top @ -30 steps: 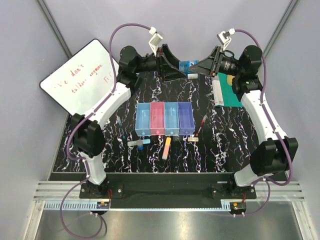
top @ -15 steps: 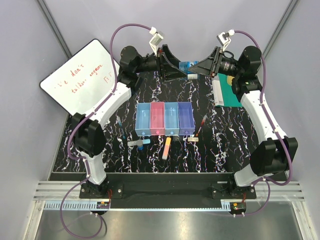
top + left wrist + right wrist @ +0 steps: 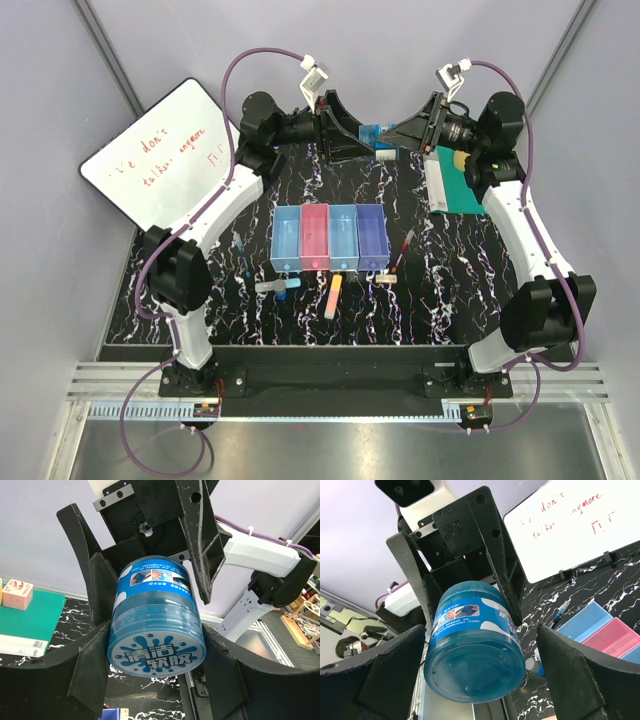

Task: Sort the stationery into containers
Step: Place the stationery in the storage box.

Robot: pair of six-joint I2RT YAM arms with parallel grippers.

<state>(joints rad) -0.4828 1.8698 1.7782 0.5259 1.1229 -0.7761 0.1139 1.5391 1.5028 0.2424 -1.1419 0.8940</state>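
Four empty joined bins (image 3: 329, 236); blue bottle (image 3: 155, 605) tight in left end effector (image 3: 157, 647), right end effector (image 3: 482, 680) wide open around it.

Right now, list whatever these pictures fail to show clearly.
1. Top view: the blue round plastic bottle is mostly hidden between the left claw and right claw.
2. Right wrist view: the row of joined translucent bins is cut off by the frame edge.
3. Top view: the small white eraser is too small for detail.
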